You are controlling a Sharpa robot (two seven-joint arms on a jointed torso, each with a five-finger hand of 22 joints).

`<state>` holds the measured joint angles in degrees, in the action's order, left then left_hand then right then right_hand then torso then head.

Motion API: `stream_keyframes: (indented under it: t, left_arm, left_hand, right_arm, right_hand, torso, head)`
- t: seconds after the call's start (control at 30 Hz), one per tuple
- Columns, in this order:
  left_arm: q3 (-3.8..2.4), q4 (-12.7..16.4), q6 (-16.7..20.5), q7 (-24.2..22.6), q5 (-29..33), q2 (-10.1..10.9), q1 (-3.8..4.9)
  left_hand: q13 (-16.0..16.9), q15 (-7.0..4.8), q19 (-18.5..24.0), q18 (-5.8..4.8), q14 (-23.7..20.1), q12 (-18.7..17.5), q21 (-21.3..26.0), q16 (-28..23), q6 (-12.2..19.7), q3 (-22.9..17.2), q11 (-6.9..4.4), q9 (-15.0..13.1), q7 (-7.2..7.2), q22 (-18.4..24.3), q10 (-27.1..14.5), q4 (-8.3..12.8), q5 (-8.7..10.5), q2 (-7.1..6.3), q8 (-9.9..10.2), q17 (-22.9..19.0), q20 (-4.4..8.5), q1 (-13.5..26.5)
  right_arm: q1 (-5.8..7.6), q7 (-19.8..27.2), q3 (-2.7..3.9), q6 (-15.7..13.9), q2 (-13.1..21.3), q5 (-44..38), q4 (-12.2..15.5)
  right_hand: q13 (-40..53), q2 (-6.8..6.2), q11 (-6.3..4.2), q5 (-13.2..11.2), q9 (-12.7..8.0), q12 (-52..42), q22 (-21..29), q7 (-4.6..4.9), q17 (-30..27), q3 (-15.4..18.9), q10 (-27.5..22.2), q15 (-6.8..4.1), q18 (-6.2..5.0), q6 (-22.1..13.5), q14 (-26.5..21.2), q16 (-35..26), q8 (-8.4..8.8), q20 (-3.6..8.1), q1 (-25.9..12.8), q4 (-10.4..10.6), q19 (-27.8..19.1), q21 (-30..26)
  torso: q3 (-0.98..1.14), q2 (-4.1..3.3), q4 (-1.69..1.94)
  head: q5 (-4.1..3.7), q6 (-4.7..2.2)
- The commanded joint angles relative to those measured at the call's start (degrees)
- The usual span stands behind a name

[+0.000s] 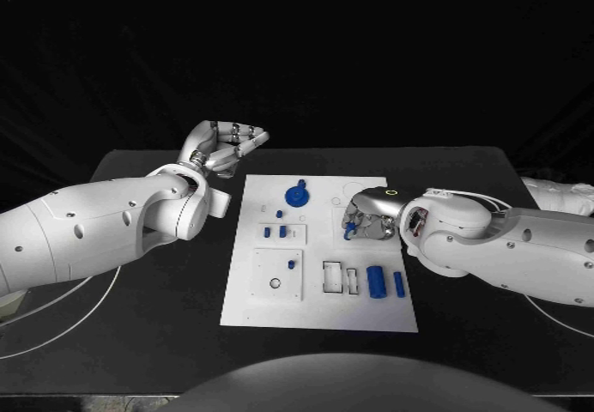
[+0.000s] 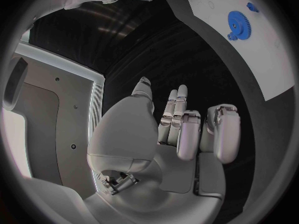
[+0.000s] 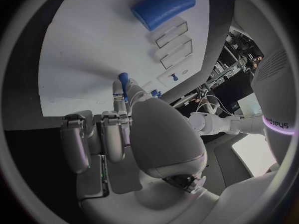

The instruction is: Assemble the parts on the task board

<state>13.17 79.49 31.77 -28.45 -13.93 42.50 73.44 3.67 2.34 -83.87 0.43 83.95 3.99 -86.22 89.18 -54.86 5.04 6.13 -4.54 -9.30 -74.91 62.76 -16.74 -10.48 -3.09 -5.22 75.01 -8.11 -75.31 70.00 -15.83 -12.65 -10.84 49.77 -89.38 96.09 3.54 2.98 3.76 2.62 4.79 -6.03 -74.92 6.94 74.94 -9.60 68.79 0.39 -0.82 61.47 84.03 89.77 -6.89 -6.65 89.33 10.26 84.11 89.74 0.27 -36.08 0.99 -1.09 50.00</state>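
1. Head view: the right hand point(image 1: 372, 216) sits over the task board point(image 1: 319, 300), fingers pinching a small blue part point(image 1: 352, 229) near its right edge.
2. The left hand point(image 1: 227, 145) hangs beyond the board's far left corner, fingers curled, holding nothing.
3. A blue gear point(image 1: 297, 193) stands on the board's far end.

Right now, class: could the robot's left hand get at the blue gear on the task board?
Probably yes. The left hand is off the task board, holds nothing, and bare table lies between it and the blue gear; the right hand works further right.
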Motion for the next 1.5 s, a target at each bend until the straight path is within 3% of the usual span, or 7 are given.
stream_keyframes:
  t: [0.03, 0.3, 0.47, 0.6, 0.83, 1.0, 1.5]
  left_arm:
    - [-0.05, 0.1, -0.8, -0.4, 0.2, 0.0, 0.03]
    - [-0.05, 0.1, -0.7, -0.2, 0.2, 0.0, 0.03]
    - [-0.05, 0.0, -0.8, -0.1, 0.2, -0.1, 0.04]
    - [-0.05, -0.2, -0.9, -0.2, 0.2, -0.3, 0.04]
    - [-0.03, -1.1, -1.1, -0.2, 0.2, -1.0, 0.02]
    - [-0.02, -2.0, -1.3, -0.2, 0.2, -1.7, -0.02]
    - [0.01, -2.9, -1.7, -0.1, 0.2, -2.4, -0.13]
  left_hand:
    - [0.0, 0.14, -2.9, 0.64, 5.2, -0.1, 0.3, -0.1, 0.3, -0.2, 0.23, 0.1, -0.26, -13.7, -0.1, 0.0, -0.31, 0.43, 0.2, 12.9, -0.32, 0.0]
    - [0.0, 0.14, -2.9, 0.67, 5.2, -0.1, 0.4, -0.2, 0.3, -0.2, 0.23, 0.1, -0.26, -13.7, -0.1, 0.0, -0.33, 0.49, 0.3, 12.8, -0.33, 0.0]
    - [0.0, 0.14, -2.9, 0.67, 5.2, -0.1, 0.4, -0.2, 0.3, -0.2, 0.23, 0.1, -0.26, -13.7, -0.1, 0.0, -0.33, 0.49, 0.3, 12.8, -0.33, 0.0]
    - [0.0, 0.14, -2.9, 0.67, 5.2, -0.1, 0.4, -0.2, 0.3, -0.2, 0.23, 0.1, -0.26, -13.7, -0.1, 0.0, -0.33, 0.49, 0.3, 12.8, -0.33, 0.0]
    - [0.0, 0.14, -2.8, 0.69, 5.2, -0.1, 0.5, -0.2, 0.3, -0.2, 0.22, 0.1, -0.26, -13.6, -0.1, 0.0, -0.35, 0.52, 0.3, 12.8, -0.33, -0.1]
    - [0.0, 0.15, -2.8, 0.69, 5.1, -0.1, 0.5, -0.2, 0.3, -0.2, 0.23, 0.1, -0.26, -13.6, -0.1, 0.0, -0.36, 0.53, 0.3, 12.7, -0.33, -0.1]
    - [0.0, 0.15, -2.8, 0.69, 5.1, -0.1, 0.5, -0.2, 0.3, -0.2, 0.23, 0.1, -0.27, -13.6, -0.2, 0.0, -0.38, 0.55, 0.3, 12.8, -0.34, -0.1]
  right_arm:
    - [0.13, 1.2, 0.11, -5.5, 0.5, -1.2, 0.8]
    - [1.47, 2.3, 0.17, -9.4, 1.6, -0.7, 3.3]
    - [2.33, 3.4, 0.22, -10.2, 0.9, 0.1, 4.5]
    - [2.56, 4.6, 0.23, -9.0, -0.8, 1.0, 4.7]
    - [2.63, 7.3, 0.26, -5.4, -5.8, 1.7, 4.2]
    - [1.90, 9.4, 0.26, -2.9, -9.5, 1.6, 3.4]
    - [-0.58, 10.8, 0.27, 4.6, -14.1, -2.3, 1.0]
  right_hand:
    - [-0.1, -0.02, 0.04, 0.3, 0.8, 0.3, -15.1, -0.41, 15.1, -0.2, 0.5, -0.34, 0.82, 1.9, 6.0, 0.2, -0.98, 0.31, 0.1, 0.3, 5.9, 0.3]
    - [-0.1, -0.61, 0.14, 0.3, 0.7, 1.0, -15.1, -0.42, 15.1, -0.1, 0.4, -0.14, 0.82, 1.9, 6.0, 0.2, -0.73, 0.19, -0.2, 0.5, 5.9, 0.3]
    - [-0.1, -0.74, 0.25, 0.3, 0.7, 1.3, -15.1, -0.33, 15.1, -0.2, 0.3, 0.01, 0.82, 1.8, 6.0, 0.2, -0.59, 0.10, -0.2, 0.6, 5.9, 0.3]
    - [-0.1, -0.78, 0.40, 0.3, 0.6, 1.6, -15.1, -0.19, 15.1, -0.3, 0.2, 0.18, 0.82, 1.7, 6.0, 0.2, -0.42, -0.03, -0.1, 0.6, 5.9, 0.3]
    - [-0.1, -0.84, 0.53, 0.3, 0.6, 2.0, -15.1, -0.07, 15.1, -0.6, 0.1, 0.32, 0.82, 1.5, 6.0, 0.2, -0.16, -0.17, 0.0, 0.6, 5.9, 0.3]
    - [-0.1, -0.87, 0.58, 0.3, 0.5, 2.1, -15.1, -0.03, 15.1, -0.7, 0.0, 0.38, 0.82, 1.4, 6.0, 0.2, -0.04, -0.23, 0.1, 0.6, 5.9, 0.3]
    - [-0.1, -0.98, 0.74, 0.3, 0.4, 2.5, -15.1, 0.13, 15.1, -1.0, -0.5, 0.50, 0.82, 1.1, 6.0, 0.2, 0.33, -0.38, 0.3, 0.5, 5.9, 0.3]
  torso:
    - [-0.02, 0.02, 0.01]
    - [-0.04, -0.07, -0.01]
    - [-0.05, -0.01, -0.02]
    - [-0.02, -0.01, 0.03]
    - [-0.01, 0.10, 0.04]
    - [-0.05, 0.09, 0.08]
    - [-0.09, 0.24, 0.02]
  head:
    - [0.03, 0.00]
    - [-0.35, 0.00]
    - [-0.19, 0.00]
    - [0.19, 0.00]
    - [2.71, 0.00]
    - [3.79, 0.00]
    - [4.14, 0.00]
